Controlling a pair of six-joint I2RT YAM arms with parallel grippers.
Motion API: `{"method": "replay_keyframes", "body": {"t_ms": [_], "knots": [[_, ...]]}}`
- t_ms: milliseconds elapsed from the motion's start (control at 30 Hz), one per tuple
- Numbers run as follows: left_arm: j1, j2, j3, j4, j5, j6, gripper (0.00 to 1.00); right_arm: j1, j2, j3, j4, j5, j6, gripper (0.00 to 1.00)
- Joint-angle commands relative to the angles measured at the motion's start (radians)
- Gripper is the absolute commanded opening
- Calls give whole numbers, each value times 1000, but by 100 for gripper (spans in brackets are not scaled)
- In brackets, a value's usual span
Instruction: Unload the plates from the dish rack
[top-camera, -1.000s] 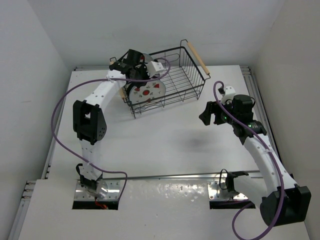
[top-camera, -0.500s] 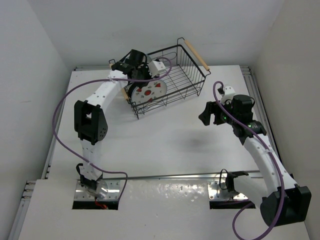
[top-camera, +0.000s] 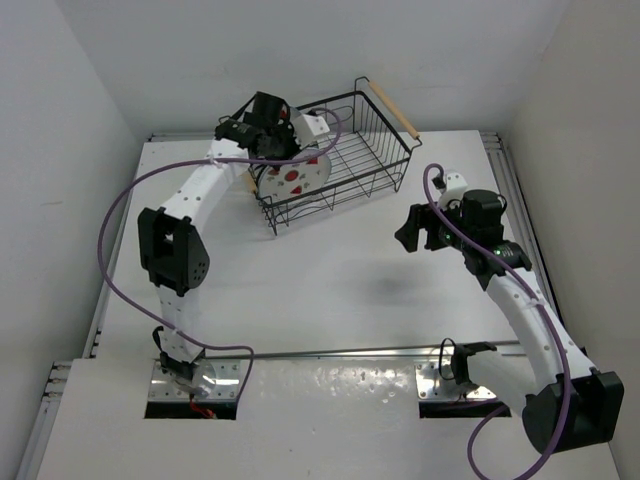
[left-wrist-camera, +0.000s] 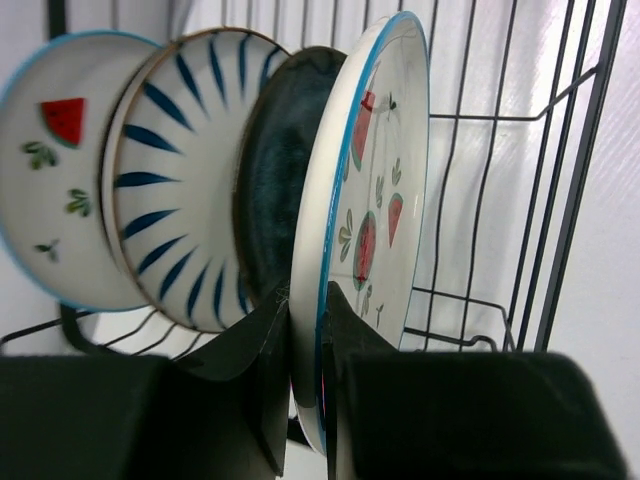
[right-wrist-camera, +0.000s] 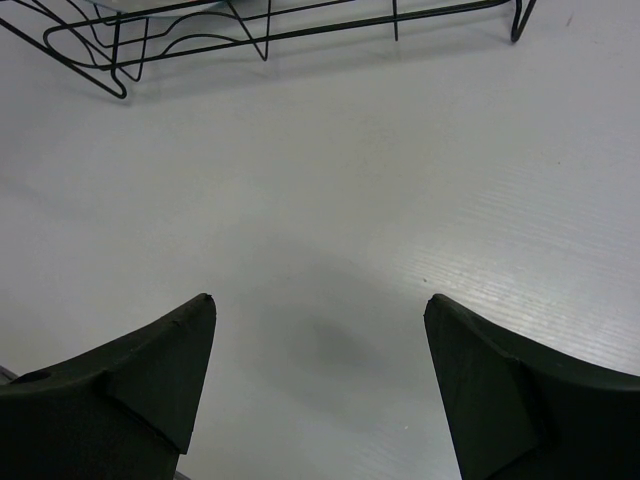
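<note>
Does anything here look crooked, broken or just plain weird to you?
Nothing looks broken or spilled. The dish rack sits skewed to the edges of the table, and the plates in it lean at different angles instead of standing straight. The left pincer is clamped on the front watermelon plate's rim.

Glossy glaze on the plates (left-wrist-camera: 375, 200); thin black wire for the dish rack (top-camera: 350, 160), pale wood on its handles (top-camera: 393, 113); matt white counter (right-wrist-camera: 320, 220).

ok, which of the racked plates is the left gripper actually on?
The nearest watermelon plate, its rim pinched in the left gripper. The dark plate, striped plate and far watermelon plate stand behind it, ungripped.
</note>
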Motion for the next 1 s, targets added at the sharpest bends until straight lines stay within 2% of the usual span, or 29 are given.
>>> {"method": "replay_keyframes", "body": {"t_ms": [0, 200, 333, 667, 767, 867, 967], "knots": [[-3, -133, 50, 109, -11, 33, 0, 10, -13, 2, 25, 15, 13, 84], [-6, -138, 0, 106, -20, 53, 0, 14, -18, 0, 29, 15, 16, 84], [-4, -163, 24, 167, -32, -17, 0, 14, -18, 3, 25, 15, 16, 84], [40, -160, 297, 186, -49, -264, 0, 28, -30, -17, 23, 17, 25, 83], [79, -169, 334, 181, -31, -359, 0, 31, -33, -20, 29, 18, 32, 83], [190, -186, 407, 178, -20, -499, 0, 39, -38, -21, 29, 18, 33, 83], [281, -228, 415, 175, -18, -556, 0, 42, -42, -31, 34, 15, 33, 83]]}}
